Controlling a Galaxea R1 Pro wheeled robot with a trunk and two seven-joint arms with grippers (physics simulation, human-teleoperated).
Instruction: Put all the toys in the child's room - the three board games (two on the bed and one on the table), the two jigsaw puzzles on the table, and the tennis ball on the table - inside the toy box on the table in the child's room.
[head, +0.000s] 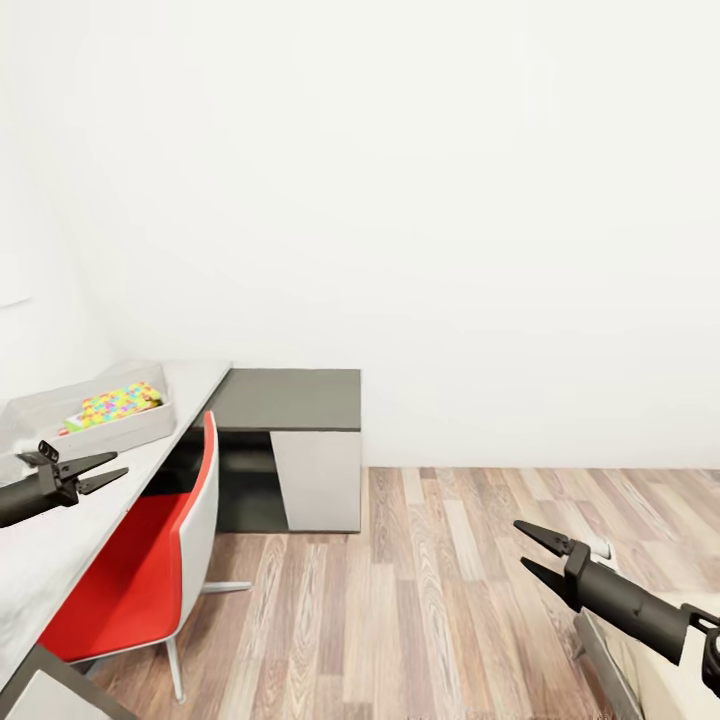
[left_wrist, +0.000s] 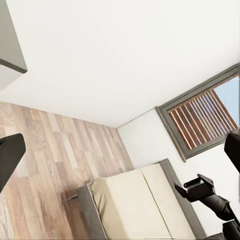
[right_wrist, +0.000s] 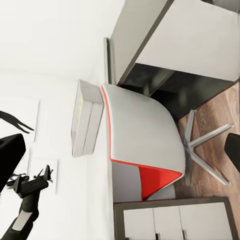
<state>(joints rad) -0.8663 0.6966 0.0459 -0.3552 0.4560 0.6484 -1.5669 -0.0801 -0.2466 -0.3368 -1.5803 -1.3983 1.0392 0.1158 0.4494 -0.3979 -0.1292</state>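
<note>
The toy box (head: 40, 408) stands on the pale top of the table (head: 60, 540) at the left, with a multicoloured jigsaw puzzle (head: 115, 405) lying inside it. Red and orange print shows beside the puzzle. My left gripper (head: 122, 464) hovers open and empty above the table top, just in front of the toy box (right_wrist: 85, 117). My right gripper (head: 519, 543) is open and empty over the wood floor at the right. The bed (left_wrist: 140, 205) shows a bare beige mattress. The board games and the tennis ball are out of view.
A red chair (head: 140, 570) is tucked against the table's long side. The table's dark grey section (head: 290, 398) with a white door (head: 320, 480) stands against the far wall. Open wood floor (head: 440, 600) lies between the table and the bed. A shuttered window (left_wrist: 200, 117) is above the bed.
</note>
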